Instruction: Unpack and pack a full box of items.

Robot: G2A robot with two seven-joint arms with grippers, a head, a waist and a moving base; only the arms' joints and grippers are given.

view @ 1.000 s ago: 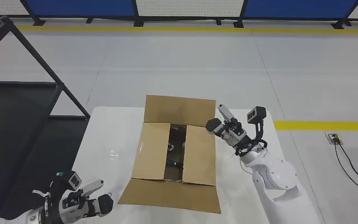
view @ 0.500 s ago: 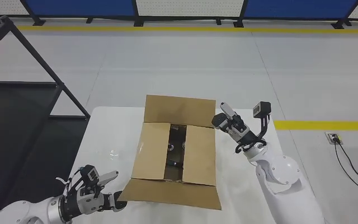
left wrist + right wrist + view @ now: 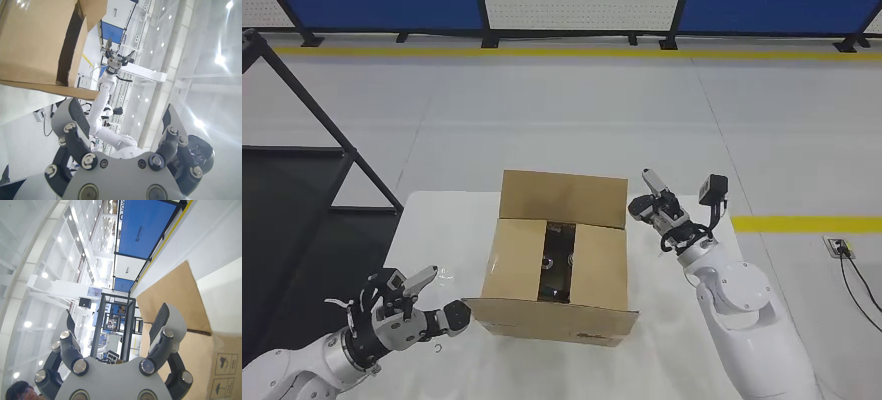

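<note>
A brown cardboard box (image 3: pixel 557 250) stands in the middle of the white table (image 3: pixel 432 240). Its two side flaps are folded in, leaving a slit where dark items (image 3: pixel 557 262) show. The far flap (image 3: pixel 564 197) stands up and the near flap (image 3: pixel 552 322) is tilted up off the table. My left gripper (image 3: pixel 440 296) is open at the near flap's left corner; in the left wrist view the left gripper (image 3: pixel 122 117) sits just below the flap edge (image 3: pixel 56 90). My right gripper (image 3: pixel 644 196) is open beside the box's far right corner, where the box (image 3: pixel 179 306) rises behind one of its fingers (image 3: pixel 162 321).
A black metal rack frame (image 3: pixel 302 150) stands off the table's left side. Bare tabletop lies on both sides of the box. A yellow line (image 3: pixel 802 223) marks the floor to the right.
The near flap, folded outward before, has risen. My left gripper has moved up and right to its corner. My right gripper has moved back along the box's right side to the far corner.
</note>
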